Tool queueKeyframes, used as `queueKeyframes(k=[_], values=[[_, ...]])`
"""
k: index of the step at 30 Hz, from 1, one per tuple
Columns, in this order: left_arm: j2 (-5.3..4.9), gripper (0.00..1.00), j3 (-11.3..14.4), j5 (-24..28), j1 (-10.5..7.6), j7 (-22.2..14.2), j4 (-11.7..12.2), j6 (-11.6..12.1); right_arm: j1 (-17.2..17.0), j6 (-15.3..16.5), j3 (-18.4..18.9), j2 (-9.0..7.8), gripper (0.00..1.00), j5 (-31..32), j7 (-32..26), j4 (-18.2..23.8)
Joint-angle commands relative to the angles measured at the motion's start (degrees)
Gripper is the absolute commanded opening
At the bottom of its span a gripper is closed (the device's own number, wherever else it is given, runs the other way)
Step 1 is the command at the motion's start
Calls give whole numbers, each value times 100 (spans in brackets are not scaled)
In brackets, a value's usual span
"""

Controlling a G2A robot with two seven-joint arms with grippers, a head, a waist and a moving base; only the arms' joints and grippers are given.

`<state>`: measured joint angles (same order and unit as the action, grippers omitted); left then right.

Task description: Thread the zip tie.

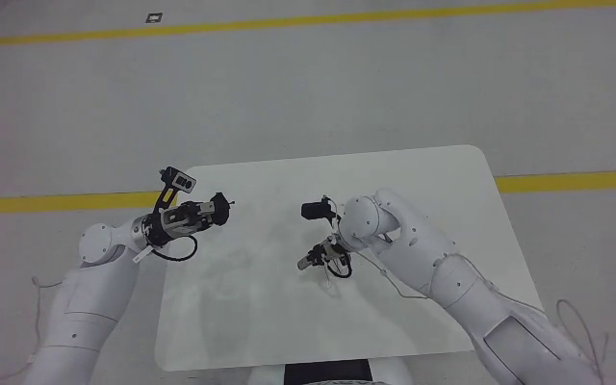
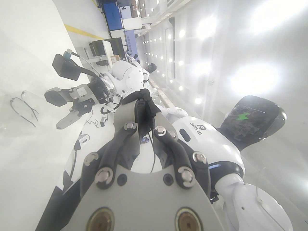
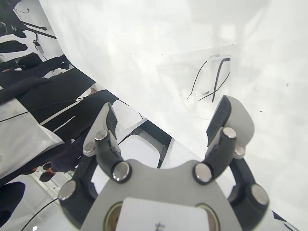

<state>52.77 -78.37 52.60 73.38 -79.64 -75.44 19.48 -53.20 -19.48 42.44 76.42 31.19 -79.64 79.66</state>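
Several thin black zip ties (image 3: 211, 78) lie loose on the white table (image 1: 462, 192), inside what looks like a clear plastic bag (image 3: 173, 73). My right gripper (image 3: 166, 111) hangs open just short of them, nothing between its ribbed pads (image 3: 217, 116). From the left wrist view the same ties (image 2: 24, 111) show beside that open right gripper (image 2: 59, 110). My left gripper (image 2: 144, 97) is shut, its tips wrapped in black cloth, and it is held above the table's left part (image 1: 221, 206), well apart from the ties. The right gripper (image 1: 313, 260) sits near the table's middle.
The table's near edge (image 3: 79, 73) runs well behind the right gripper. A yellow floor line (image 1: 289, 21) runs beyond the table. Bare table surface lies between the two arms.
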Motion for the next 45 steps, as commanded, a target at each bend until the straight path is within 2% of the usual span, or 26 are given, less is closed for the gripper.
queueKeyframes(k=[1,9,16,19,27,30,37,38,39,41,45], values=[[0,0,0,0,0,0,0,0,-24,18,-18,-1,100,54,89,8],[0,0,0,0,0,0,0,0,-192,0,-57,-5,100,656,97,360],[0,0,0,0,0,0,0,0,-371,0,24,123,100,1427,0,481],[0,0,0,0,0,0,0,0,-430,0,15,191,100,1550,0,490],[0,0,0,0,0,0,0,0,-446,11,16,191,100,1547,44,489],[0,0,0,0,0,0,0,0,-548,78,17,180,100,1553,201,584],[0,0,0,0,0,0,0,0,-608,0,-2,160,100,1761,0,892],[0,0,0,0,0,0,0,0,-624,0,11,160,82,1786,0,930],[0,0,0,0,0,0,0,0,-643,0,23,159,51,1817,0,964],[0,0,0,0,0,0,0,0,-682,0,43,159,41,1915,0,1033],[0,0,0,0,0,0,0,0,-745,0,69,174,31,2061,0,1081]])
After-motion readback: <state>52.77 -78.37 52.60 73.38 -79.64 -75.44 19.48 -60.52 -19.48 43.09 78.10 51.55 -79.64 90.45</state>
